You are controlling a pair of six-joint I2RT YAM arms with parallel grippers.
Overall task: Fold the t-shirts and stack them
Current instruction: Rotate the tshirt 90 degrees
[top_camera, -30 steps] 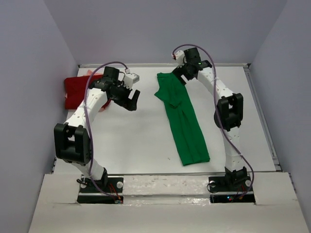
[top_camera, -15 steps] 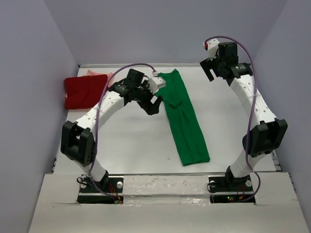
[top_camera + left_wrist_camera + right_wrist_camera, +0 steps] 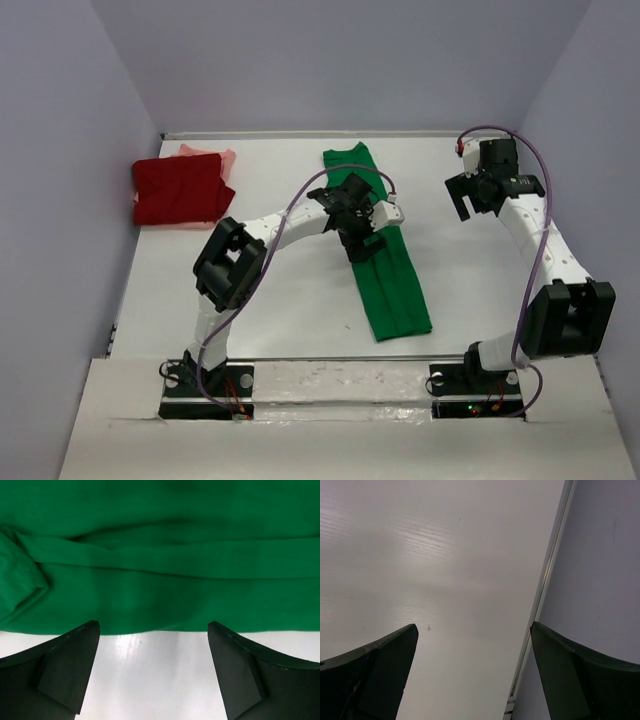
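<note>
This looks like a robotics lab test cell. A white table [image 3: 290, 290] is boxed in by plain pale walls [image 3: 60, 150] on three sides, with two cabled robot arms [image 3: 540, 225] bolted along its near edge.

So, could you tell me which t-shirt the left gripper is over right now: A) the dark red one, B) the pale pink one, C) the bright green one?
C: the open left gripper is at the edge of the green t-shirt, and green cloth spans its wrist view; the red t-shirt lies well off to the left.
</note>
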